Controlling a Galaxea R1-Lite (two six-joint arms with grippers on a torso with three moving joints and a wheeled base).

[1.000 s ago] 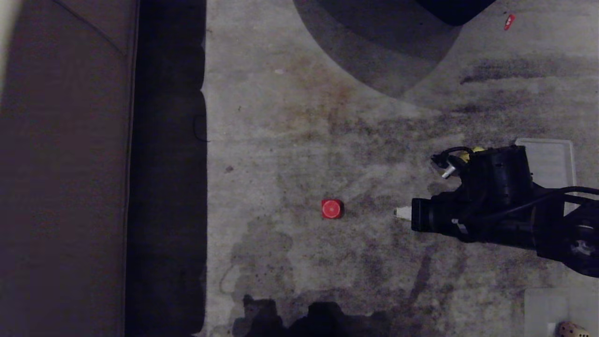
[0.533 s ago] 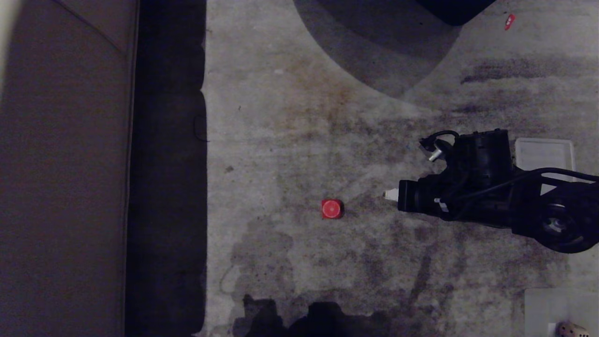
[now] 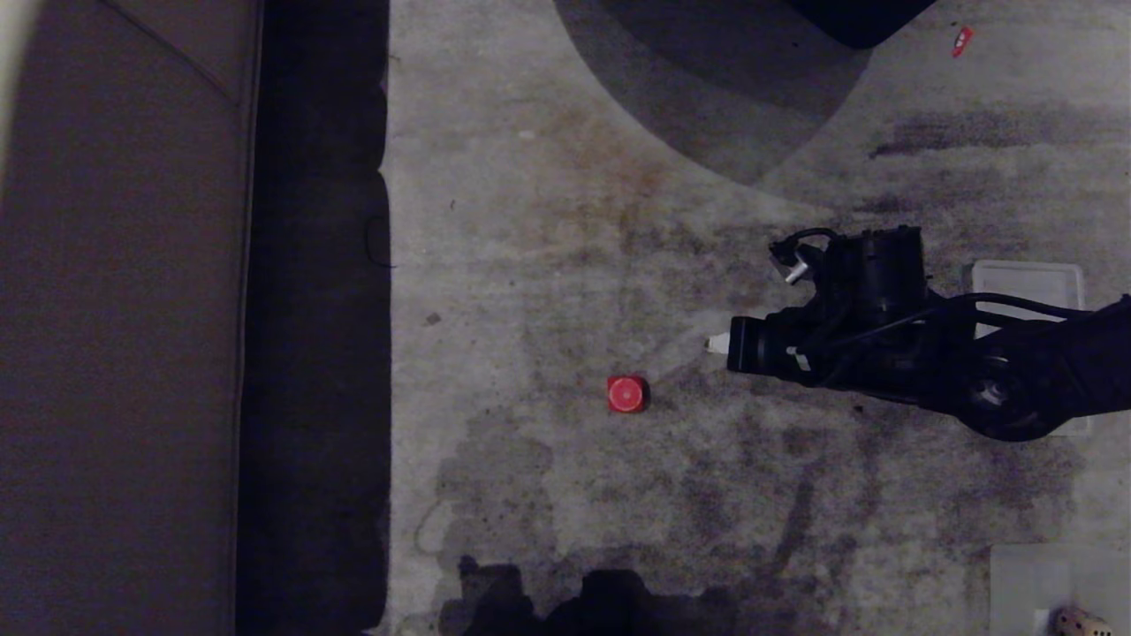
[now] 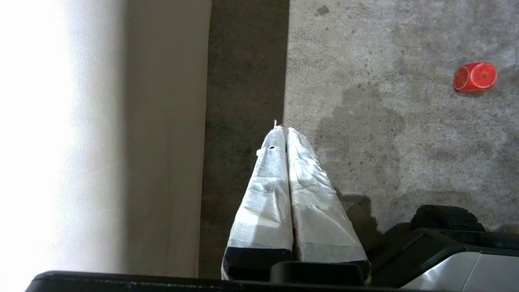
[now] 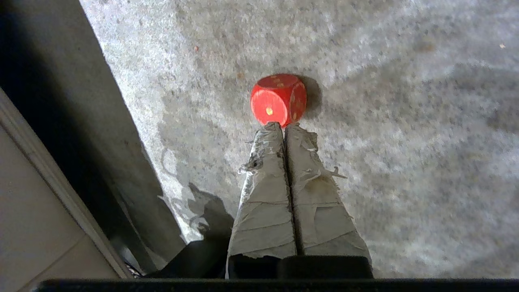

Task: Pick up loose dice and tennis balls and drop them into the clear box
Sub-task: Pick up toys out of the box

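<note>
One red die [image 3: 627, 394] lies loose on the stained grey carpet [image 3: 565, 265], out ahead of the right gripper [image 3: 716, 342], whose tape-wrapped fingers [image 5: 263, 190] are pressed together with nothing between them. In the right wrist view the die sits just past the fingertips, and it is hard to tell whether they touch it; the head view shows a clear gap of carpet between tip and die. The clear box [image 3: 1029, 287] sits behind the right arm, partly hidden by it. A pale die [image 3: 1080, 623], perhaps the tan one, shows only in part at the frame's corner, well behind the gripper. The left gripper [image 4: 286, 129] hangs over the edge of the carpet beside a dark strip [image 4: 247, 121], its wrapped fingers likewise closed and empty, with the red die well off to its side.
</note>
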